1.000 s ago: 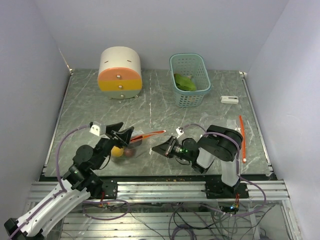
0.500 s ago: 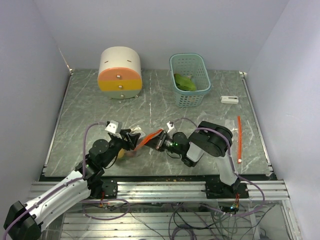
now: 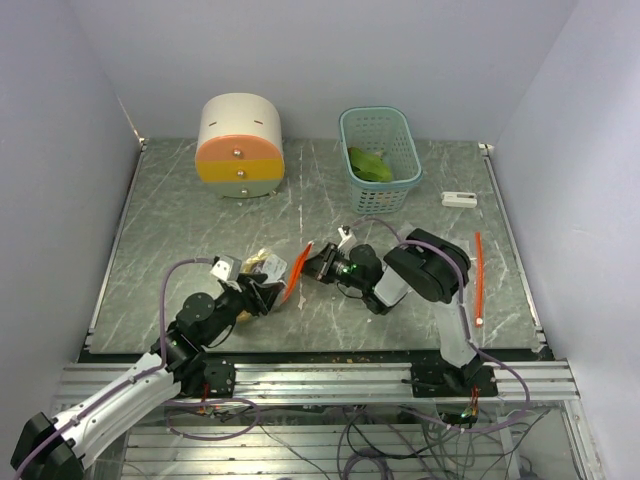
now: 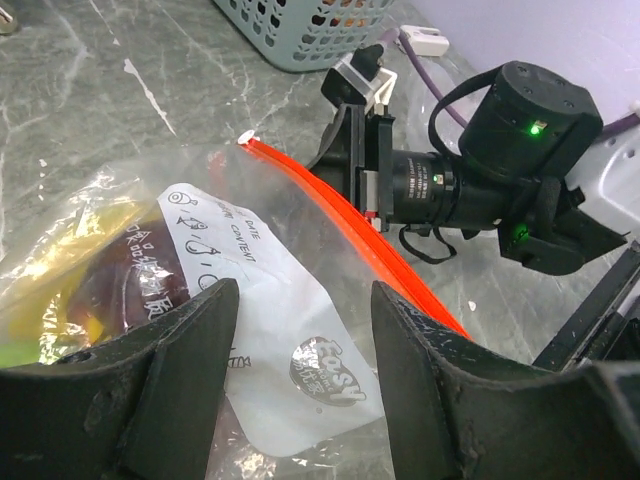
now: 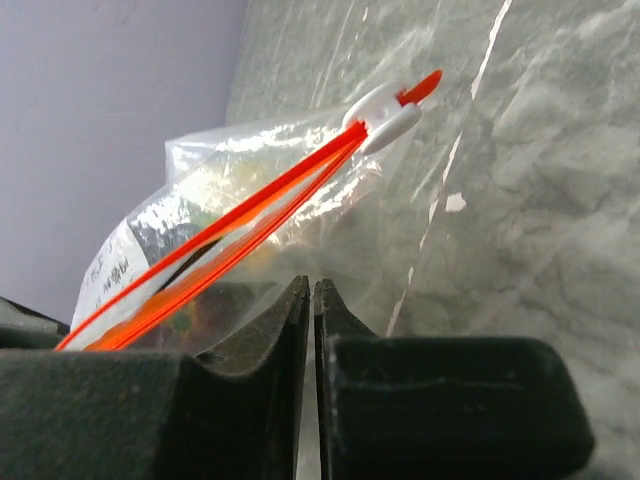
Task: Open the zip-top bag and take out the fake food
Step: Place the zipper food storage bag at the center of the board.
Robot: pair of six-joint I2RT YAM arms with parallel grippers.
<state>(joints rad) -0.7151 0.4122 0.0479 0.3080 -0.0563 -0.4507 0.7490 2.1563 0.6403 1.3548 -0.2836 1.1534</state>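
Left wrist view: your left jaws stand wide apart, holding nothing, with the zip-top bag (image 4: 290,340) between them on the counter (image 4: 90,120).
Your right jaws are pressed almost together beside the bag's orange zip strip (image 5: 250,215); you cannot tell whether they pinch any film. The fake food (image 4: 110,290), yellow and dark purple, sits inside the bag.
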